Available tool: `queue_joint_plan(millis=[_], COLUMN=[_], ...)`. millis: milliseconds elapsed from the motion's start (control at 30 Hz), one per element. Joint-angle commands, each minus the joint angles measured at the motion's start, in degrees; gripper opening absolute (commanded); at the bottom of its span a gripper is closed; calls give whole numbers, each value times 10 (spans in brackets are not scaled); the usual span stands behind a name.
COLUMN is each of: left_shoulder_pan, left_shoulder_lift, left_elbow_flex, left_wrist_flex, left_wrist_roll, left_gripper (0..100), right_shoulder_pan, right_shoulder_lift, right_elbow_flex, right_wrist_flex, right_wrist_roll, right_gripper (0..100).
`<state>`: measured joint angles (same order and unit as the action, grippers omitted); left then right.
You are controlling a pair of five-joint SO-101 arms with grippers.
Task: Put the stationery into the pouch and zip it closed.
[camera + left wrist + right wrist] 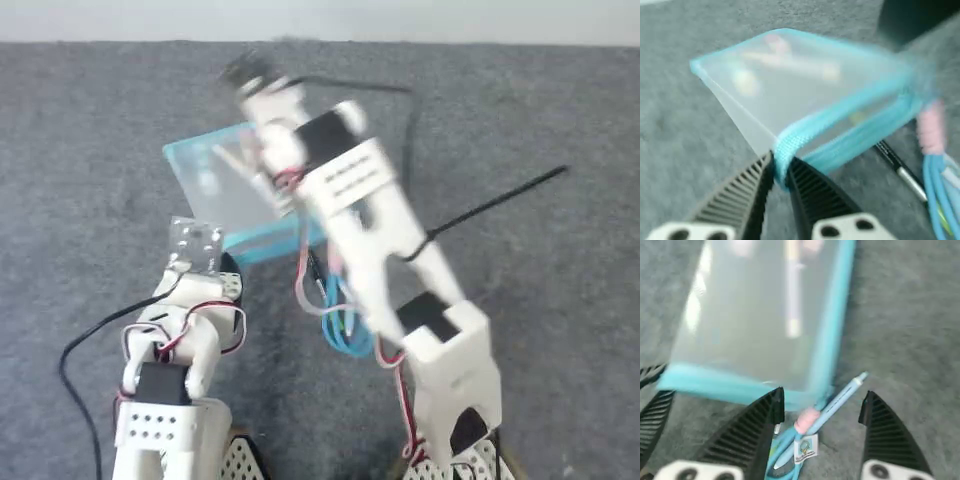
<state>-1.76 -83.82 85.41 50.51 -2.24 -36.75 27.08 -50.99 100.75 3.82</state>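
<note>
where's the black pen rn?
Left wrist view: the black pen lies on the grey mat outside the pouch, one end by its teal edge, next to the blue cords.

Stationery [775, 45] inside the pouch [840, 95] is too blurred to identify.

Mottled grey felt surface [90, 130]; frosted clear plastic pouch [805, 80] edged in turquoise fabric, with faint pinkish and yellowish blurs showing through. One slim pale-blue pen [840, 395]; blue cords, pink band; one thin black pen [892, 160], silver tip. On left gripper [780, 162] and right gripper [822, 395], jaws black, ridged, on white mounts.
</note>
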Motion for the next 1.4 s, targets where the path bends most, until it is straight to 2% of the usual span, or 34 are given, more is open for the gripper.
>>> queue_joint_plan(millis=[0, 133, 267, 467, 633, 800, 967, 1200, 1367], left_shoulder_pan=[6, 2, -4, -64, -74, -79, -132, -131, -131], left_shoulder_lift=[-7, -7, -8, -8, -8, -8, -8, -8, -8], left_elbow_flex=[-22, -22, -23, -27, -27, -30, -44, -44, -44], left_wrist_flex=[-9, -9, -10, -22, -22, -22, -20, -20, -21], left_wrist_roll=[-8, -8, -5, 14, 14, 13, 13, 13, 13], left_gripper=[11, 11, 11, 11, 11, 11, 11, 11, 11], right_shoulder_pan=[34, 35, 44, 64, 60, 49, 36, 44, 49], right_shoulder_lift=[-99, -181, -273, -383, -395, -351, -261, -166, -126], right_elbow_flex=[-4, 99, 309, 665, 810, 811, 745, 656, 651], right_wrist_flex=[22, 22, 11, -172, -320, -358, -360, -356, -328], right_wrist_roll=[-4, 18, 39, 30, -18, -27, -66, -99, -99], right_gripper=[243, 242, 242, 242, 242, 242, 242, 242, 241])
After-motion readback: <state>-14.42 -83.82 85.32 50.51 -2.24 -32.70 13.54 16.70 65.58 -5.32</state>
